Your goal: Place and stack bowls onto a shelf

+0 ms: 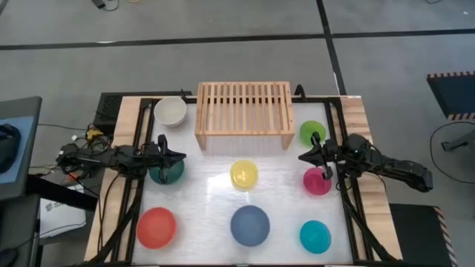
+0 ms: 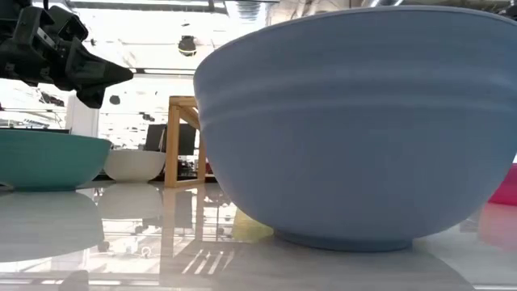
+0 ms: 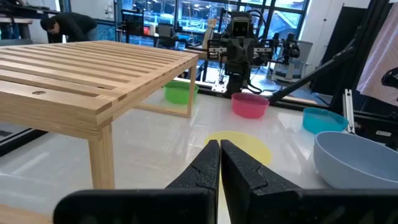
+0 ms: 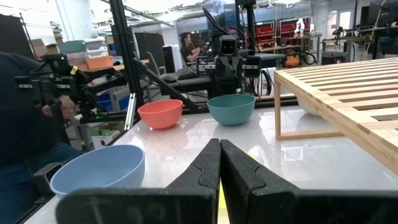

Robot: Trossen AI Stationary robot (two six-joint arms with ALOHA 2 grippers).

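Bowls, eight, all on the white table top, none on the shelf yet; I log them by place in the overhead frame
- white bowl: upper left, just beside the shelf's left leg
- lime green bowl: just right of the shelf
- dark teal bowl: left of centre, under the left gripper
- yellow bowl: centre, in front of the shelf
- magenta bowl: right of centre, under the right gripper
- red bowl: lower left
- slate blue bowl: bottom centre
- cyan bowl: lower right

Shelf: pale slatted rack, upper centre of the frame, top bare

Grippers: I read both wrist views as fingers pressed together, nothing between them; each hovers above its nearest bowl, pointing inward toward the table's middle

Handling, my judgement: bowls look like light, rigid, smooth ware with thin walls and a small foot ring; the table is glossy, so a sideways nudge would probably slide a bowl rather than tip it. Best hold is the rim, one finger inside and one outside the wall, taken from above. A smooth wall may slip if pinched too near the lip. Matching shapes should nest easily once stacked, though a drop from height could bounce a bowl off the slats
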